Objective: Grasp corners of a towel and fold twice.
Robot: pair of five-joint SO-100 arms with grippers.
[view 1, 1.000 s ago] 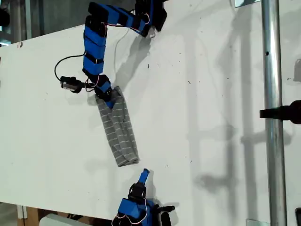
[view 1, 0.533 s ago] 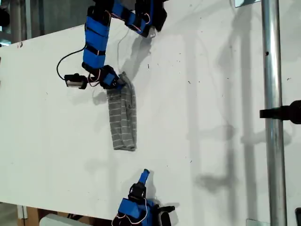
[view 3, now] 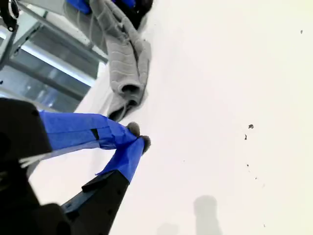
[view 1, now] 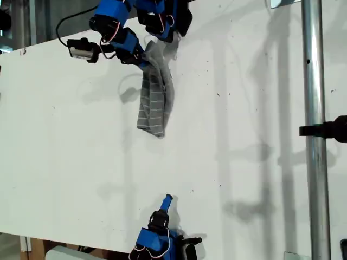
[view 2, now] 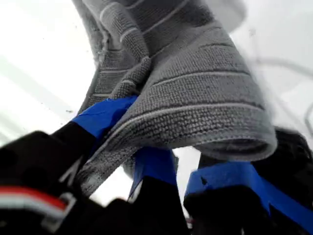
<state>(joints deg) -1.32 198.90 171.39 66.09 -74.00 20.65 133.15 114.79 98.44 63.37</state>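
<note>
White table — towel bunched, hanging

Towel: grey soft cloth with thin white parallel stripes, bunched into a narrow hanging strip. We find its upper end pinched and lifted near the exterior view's top edge; its lower folded end trails down toward the white table.

Lab bench: white table, metal pole.
</note>
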